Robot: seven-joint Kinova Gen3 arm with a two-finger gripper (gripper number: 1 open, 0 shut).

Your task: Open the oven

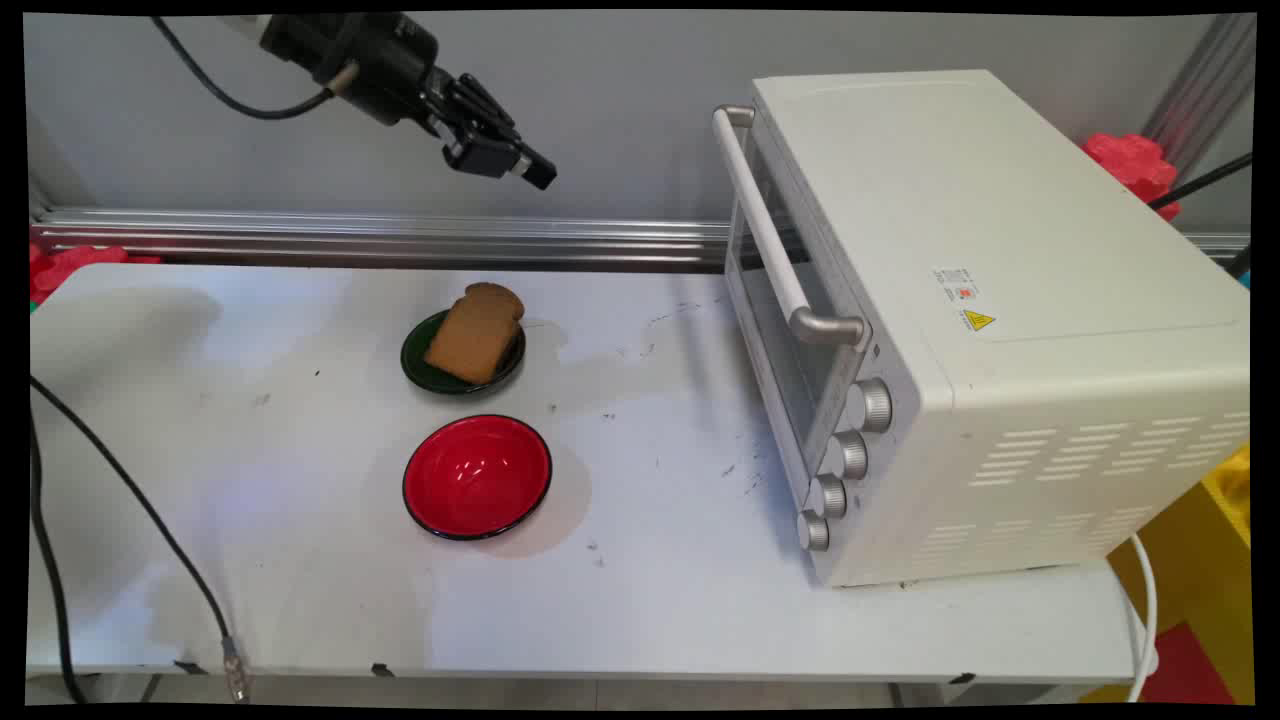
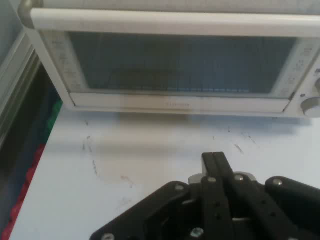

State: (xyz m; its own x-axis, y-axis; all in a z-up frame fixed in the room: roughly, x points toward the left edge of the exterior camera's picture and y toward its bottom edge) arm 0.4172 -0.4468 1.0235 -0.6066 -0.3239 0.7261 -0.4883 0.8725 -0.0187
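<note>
My gripper (image 1: pixel 538 175) hangs high above the table's back, pointing right toward the white toaster oven (image 1: pixel 950 330); its fingers are pressed together with nothing between them. In the hand view the gripper (image 2: pixel 214 159) faces the oven's shut glass door (image 2: pixel 180 65) and its handle (image 2: pixel 170 21) across a stretch of bare table. Below and slightly left of the gripper, a slice of brown toast (image 1: pixel 475 332) lies on a small dark green plate (image 1: pixel 412 360). A red bowl (image 1: pixel 477 476) with a black rim stands in front of the plate.
The oven's knobs (image 1: pixel 846 452) run down its near right side. A metal rail (image 1: pixel 380 235) lines the table's back edge. A black cable (image 1: pixel 130 500) crosses the table's left front. Red objects (image 1: pixel 1135 165) sit behind the oven, yellow ones (image 1: pixel 1215 540) at right.
</note>
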